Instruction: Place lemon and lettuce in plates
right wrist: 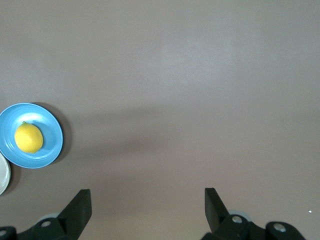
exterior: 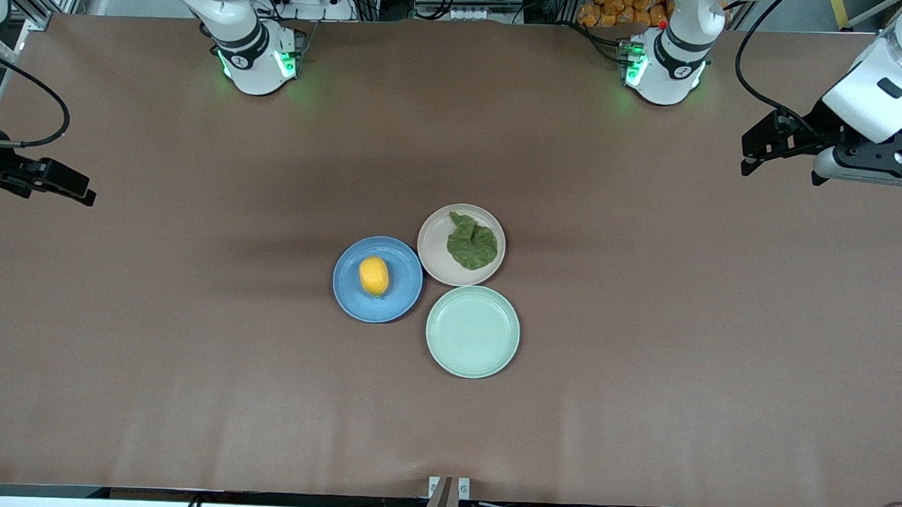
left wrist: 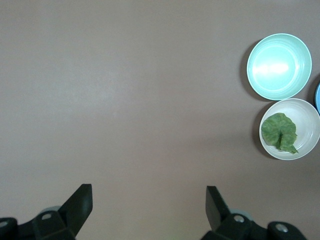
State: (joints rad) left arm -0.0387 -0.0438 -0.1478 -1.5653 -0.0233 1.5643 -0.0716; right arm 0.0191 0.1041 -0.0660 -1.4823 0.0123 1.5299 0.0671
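The yellow-orange lemon (exterior: pixel 374 275) lies in the blue plate (exterior: pixel 403 297) at the table's middle. Touching that plate, the beige-pink plate (exterior: pixel 432 245) holds the crinkled green lettuce (exterior: pixel 471 243). My left gripper (exterior: pixel 751 157) hangs open and holding nothing over bare table at the left arm's end, well away from the plates. My right gripper (exterior: pixel 82 192) hangs open and holding nothing over the right arm's end. The left wrist view shows my open left gripper (left wrist: pixel 149 192), the lettuce (left wrist: pixel 280 132) and its plate (left wrist: pixel 307 119). The right wrist view shows my open right gripper (right wrist: pixel 148 196), the lemon (right wrist: pixel 28 138) and the blue plate (right wrist: pixel 49 146).
A pale mint-green plate (exterior: pixel 472 331) holding nothing sits nearer the front camera, touching only the beige-pink plate; the left wrist view shows this mint-green plate (left wrist: pixel 279 66) too. Brown table (exterior: pixel 192 364) spreads wide round the plates. Both arm bases stand along the edge farthest from the camera.
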